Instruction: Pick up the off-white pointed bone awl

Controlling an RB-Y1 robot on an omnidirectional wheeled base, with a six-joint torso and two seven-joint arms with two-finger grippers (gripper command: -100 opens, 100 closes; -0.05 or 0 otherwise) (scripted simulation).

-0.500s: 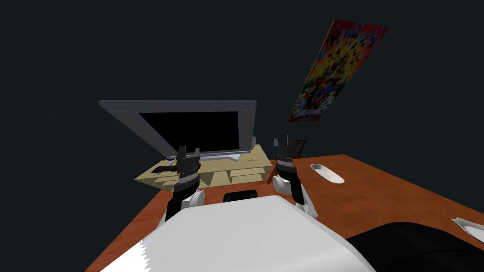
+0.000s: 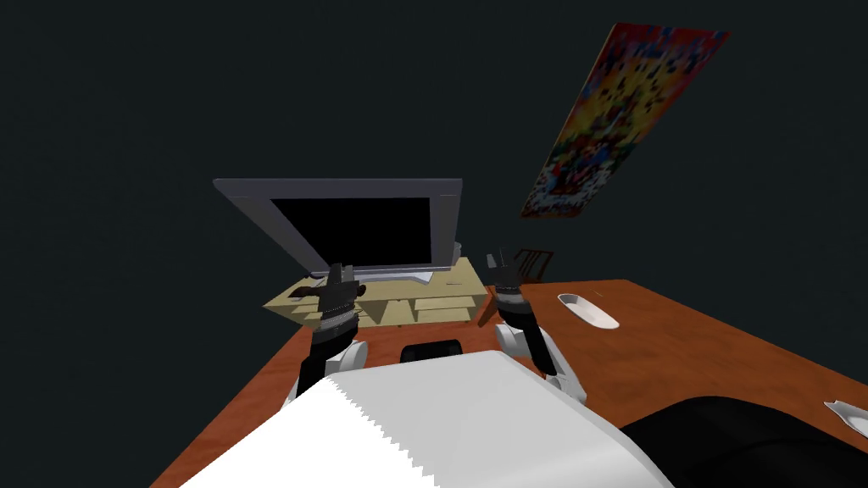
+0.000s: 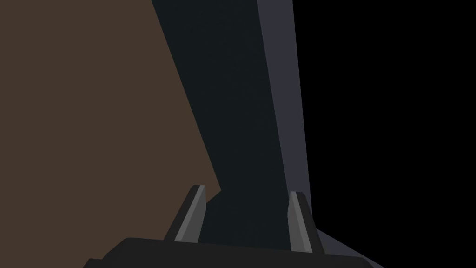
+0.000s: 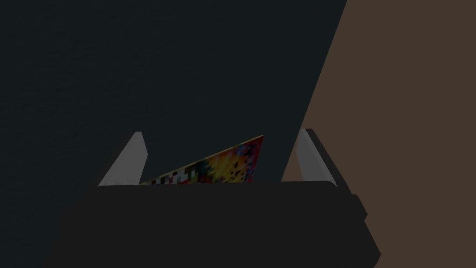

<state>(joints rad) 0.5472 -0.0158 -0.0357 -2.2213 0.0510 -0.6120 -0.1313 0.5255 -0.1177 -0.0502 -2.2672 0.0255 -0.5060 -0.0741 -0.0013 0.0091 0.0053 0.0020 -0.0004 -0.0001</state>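
Both arms are raised in front of me. The left gripper [image 3: 247, 197] stands parted and empty; the right gripper [image 4: 219, 137] is spread wide, nothing between its fingers. The off-white awl [image 2: 587, 310] — broad at one end, tapering at the other — lies flat at the far right of the view, right of the right gripper and apart from it.

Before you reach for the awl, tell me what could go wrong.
1. Two white things lie on the table: an oval thing and, at the far right, a pointed thing. I might grab the wrong one.
2. The left gripper and right gripper, both open, point away from the table; a long swing could knock either thing.
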